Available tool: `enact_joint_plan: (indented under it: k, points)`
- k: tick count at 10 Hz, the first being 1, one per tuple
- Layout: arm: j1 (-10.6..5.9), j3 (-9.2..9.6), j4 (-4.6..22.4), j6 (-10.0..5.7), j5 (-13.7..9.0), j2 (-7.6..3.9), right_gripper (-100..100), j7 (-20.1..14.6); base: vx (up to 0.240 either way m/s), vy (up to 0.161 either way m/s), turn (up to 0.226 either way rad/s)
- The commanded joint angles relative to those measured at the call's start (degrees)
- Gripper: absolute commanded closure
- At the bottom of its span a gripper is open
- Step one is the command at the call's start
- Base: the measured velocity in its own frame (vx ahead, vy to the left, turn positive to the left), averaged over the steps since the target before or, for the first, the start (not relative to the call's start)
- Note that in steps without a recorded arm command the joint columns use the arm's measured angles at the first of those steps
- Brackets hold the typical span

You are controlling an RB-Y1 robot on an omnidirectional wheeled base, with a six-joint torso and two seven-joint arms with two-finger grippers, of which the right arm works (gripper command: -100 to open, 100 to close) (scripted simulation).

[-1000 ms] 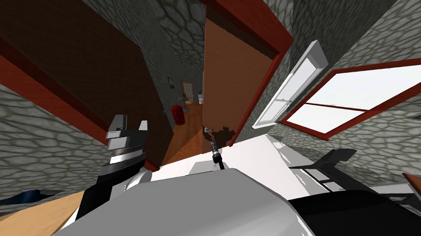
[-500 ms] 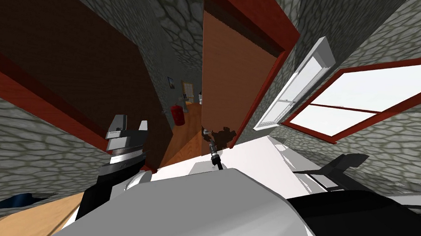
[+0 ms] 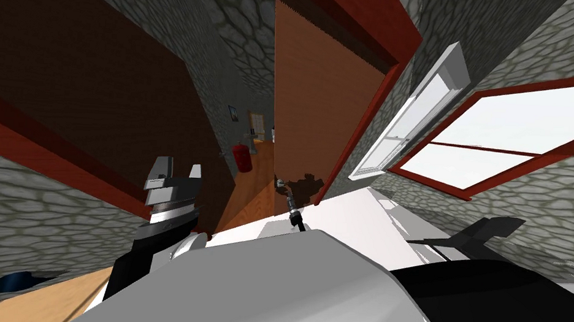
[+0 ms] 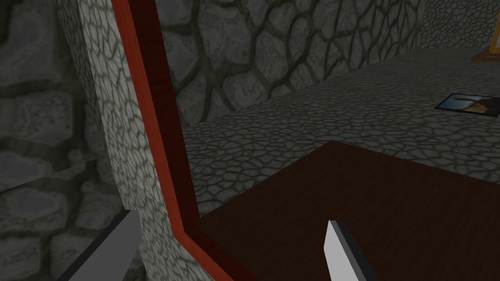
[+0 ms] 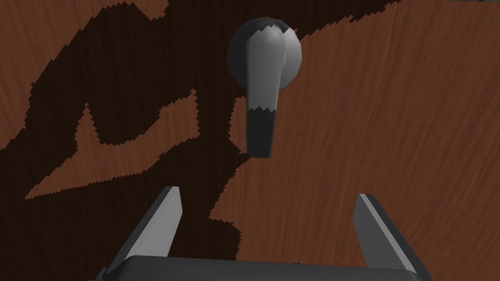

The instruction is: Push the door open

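**Item:** door (image 3: 310,102). Brown wood-grain panel set in a red frame (image 3: 358,120), straight ahead of you and standing ajar. Past its free edge, a gap shows a strip of corridor floor and a red cylinder (image 3: 242,157).

**Handling (judged):** Rigid and flat, not fragile, and likely weighty enough to want a steady press. Expect it to swing on its hinges without flexing. The face looks smooth, so thin blade tips may skid if you push at a slant.

**Where to apply:** No grasp is needed. Press the panel beside the grey lever handle (image 5: 263,83), which sits near the free edge, where leverage should be best.

**Tools:**
- Right gripper (image 5: 268,195): fingers spread wide, holding nothing, aimed square at the panel with the lever just beyond the tips.
- Left gripper (image 4: 229,229): fingers apart, holding nothing, raised on your left by another red-edged dark panel.

**Obscured:**
- You cannot tell whether the right fingertips touch the wood.
- The hinges cannot be made out.
- The door's lower edge is cut off.
- A jagged shadow covers much of the panel and the lever's end.
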Motion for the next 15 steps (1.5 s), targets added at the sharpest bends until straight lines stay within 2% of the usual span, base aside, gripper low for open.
enact_joint_plan:
  k: [1,2,4,5,7,8,9,14,15]
  points:
    - [-0.45,-0.23,0.3,0.20,-0.1,-1.22,-100,0.0,0.183,0.013,0.021]
    - [-0.58,-0.36,0.5,0.17,-0.2,-1.58,-100,0.0,0.194,0.042,0.028]
    - [-0.84,-0.62,0.8,0.10,-0.3,-1.39,-100,-0.1,0.200,0.052,0.019]
    - [-0.96,-0.74,1.0,0.07,-0.4,-0.87,-100,-0.1,0.179,0.038,0.020]
    - [-1.21,-0.99,1.3,0.01,-0.5,1.39,-100,-0.1,0.190,0.046,0.024]
    - [-1.25,-0.95,1.5,-0.13,-0.5,0.76,-100,-0.1,0.074,0.004,0.006]
    - [-1.25,-0.95,1.5,-0.13,-0.5,0.76,100,-0.1,-0.008,0.003,-0.005]
    - [-1.25,-0.95,1.5,-0.13,-0.5,0.76,100,-0.1,-0.007,-0.001,0.004]
    - [-1.57,-1.84,1.4,-0.10,-1.0,-0.49,100,0.2,0.113,0.042,-0.018]
